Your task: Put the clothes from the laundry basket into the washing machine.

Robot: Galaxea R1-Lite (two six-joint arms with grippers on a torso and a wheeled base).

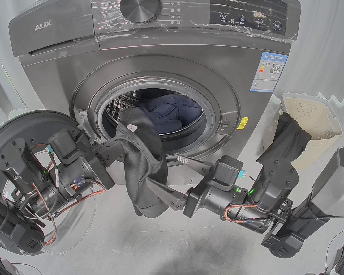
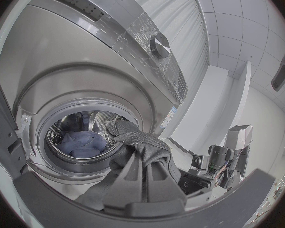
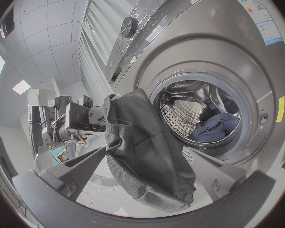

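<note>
As the left gripper (image 2: 144,162) pinches a dark garment (image 1: 141,161), the right gripper (image 1: 166,171) gapes above the glossy grey floor (image 1: 141,245).

Bright even light, fisheye-curved wrist edges

1. Left arm (image 1: 70,165): black cylindrical housings with small screws, an orange braided cable, a teal plug.
2. Right arm (image 1: 233,199): matching black housings, orange cable, green lights.
3. Left gripper (image 2: 144,162): dark grey tapered fingers.
4. Right gripper (image 1: 168,172): grey wedge fingers, dotted pad (image 1: 183,160).
</note>
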